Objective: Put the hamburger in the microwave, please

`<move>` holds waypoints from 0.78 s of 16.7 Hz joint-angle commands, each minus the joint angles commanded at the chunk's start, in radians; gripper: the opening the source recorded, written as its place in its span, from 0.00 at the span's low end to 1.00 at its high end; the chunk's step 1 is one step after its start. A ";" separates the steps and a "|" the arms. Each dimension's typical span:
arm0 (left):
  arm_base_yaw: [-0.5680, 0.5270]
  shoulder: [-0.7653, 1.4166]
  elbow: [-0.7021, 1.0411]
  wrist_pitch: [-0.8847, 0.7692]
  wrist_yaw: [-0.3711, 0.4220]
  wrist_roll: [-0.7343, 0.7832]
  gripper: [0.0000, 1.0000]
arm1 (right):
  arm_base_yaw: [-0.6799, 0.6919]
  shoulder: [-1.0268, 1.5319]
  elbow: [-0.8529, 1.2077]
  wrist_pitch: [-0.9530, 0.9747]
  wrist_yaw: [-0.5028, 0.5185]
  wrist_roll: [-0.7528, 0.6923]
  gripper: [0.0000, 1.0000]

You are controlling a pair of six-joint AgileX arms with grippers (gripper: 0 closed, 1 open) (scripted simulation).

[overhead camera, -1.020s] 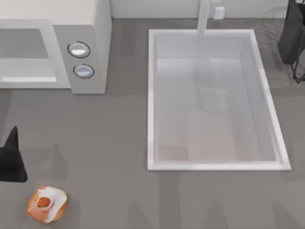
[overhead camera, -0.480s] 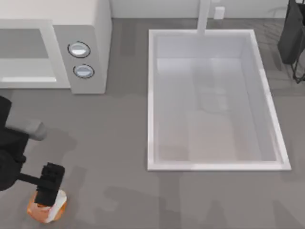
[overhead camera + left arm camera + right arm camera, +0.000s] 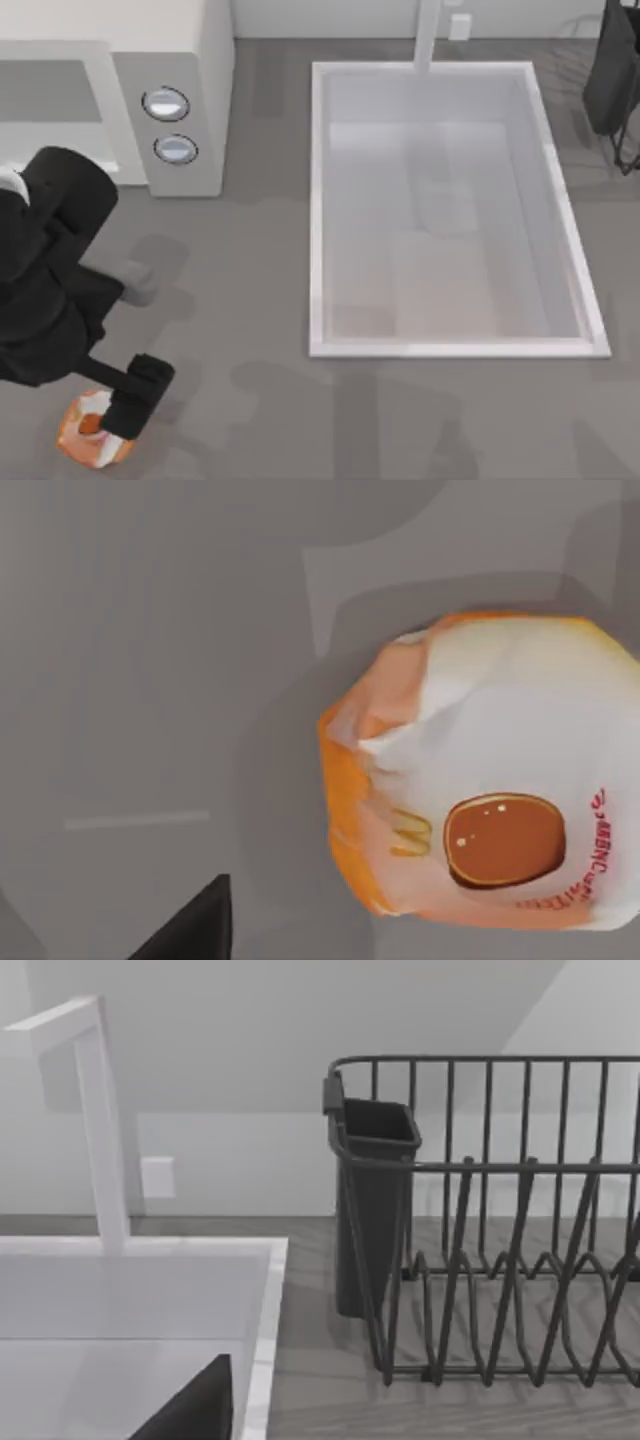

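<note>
Jaws of left gripper [image 3: 130,405]: apart or together cannot tell, hidden beneath the black wrist block in the top view. Poised just above and beside the hamburger [image 3: 85,437] at the near left corner of the grey table [image 3: 250,300], covering only its far right part. Contact with the hamburger not clear. Bulky black left arm reaching in from the left edge, crossing in front of the microwave.

From the left wrist view: hamburger [image 3: 490,780] close below, wrapped in white and orange paper with a glossy reddish-brown round mark on top, lying on bare table. One dark wedge of the left gripper [image 3: 195,930] just beside it, apart from the wrapper.

Microwave [image 3: 170,60] at the far left, off-white, cavity facing the near side, two round silver-grey knobs [image 3: 166,104] stacked on its right panel. Well apart from the hamburger, with the arm between them.

Large white sink basin [image 3: 320,200] set into the middle and right of the table, with a white faucet [image 3: 428,35] at its far rim.

Right gripper [image 3: 190,1410]: a dark wedge in the right wrist view, jaws cannot tell. Idle, looking at the sink's far right corner, a black wire dish rack [image 3: 500,1260] and the dark utensil cup [image 3: 375,1210] hung on the rack's end. Same rack [image 3: 620,80] at the far right edge in the top view.
</note>
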 joint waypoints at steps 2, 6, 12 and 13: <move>0.000 0.001 0.001 -0.001 0.000 0.000 1.00 | 0.000 0.000 0.000 0.000 0.000 0.000 1.00; 0.003 0.007 -0.012 0.017 0.000 0.001 1.00 | 0.000 0.000 0.000 0.000 0.000 0.000 1.00; 0.002 0.134 -0.128 0.270 0.000 0.004 1.00 | 0.000 0.000 0.000 0.000 0.000 0.000 1.00; 0.002 0.157 -0.149 0.314 0.000 0.005 1.00 | 0.000 0.000 0.000 0.000 0.000 0.000 1.00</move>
